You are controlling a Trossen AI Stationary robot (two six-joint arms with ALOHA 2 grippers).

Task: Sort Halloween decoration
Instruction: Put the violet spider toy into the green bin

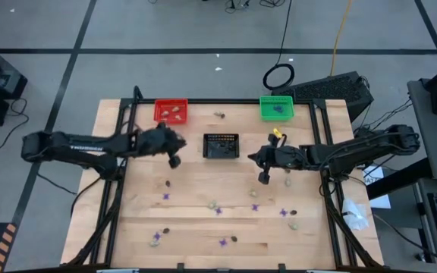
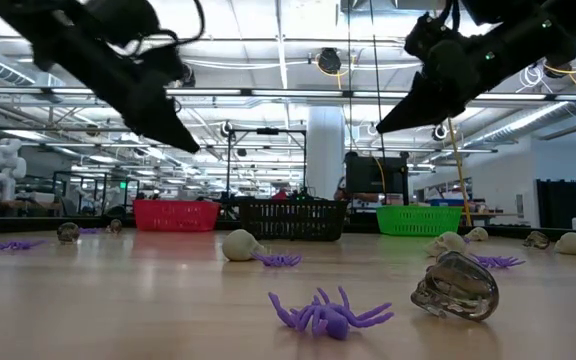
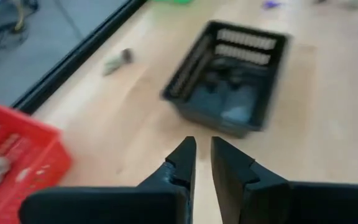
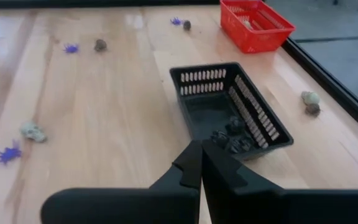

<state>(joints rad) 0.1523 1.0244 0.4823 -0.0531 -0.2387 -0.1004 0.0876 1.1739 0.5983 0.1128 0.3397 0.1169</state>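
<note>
Trinkets (image 1: 220, 210) are mostly still lying along the desk's (image 1: 196, 197) near edge; few are resting in baskets. I am hovering both empty claws: left claw (image 1: 174, 161) slightly parted, right claw (image 1: 264, 179) clenched.

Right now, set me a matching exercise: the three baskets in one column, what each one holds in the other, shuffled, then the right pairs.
Column one:
1. red basket
2. black basket
3. green basket

Column two:
A. purple trinkets
B. pale beige lumps
C. dark bits

Pairs: 1-B, 2-C, 3-A.
</note>
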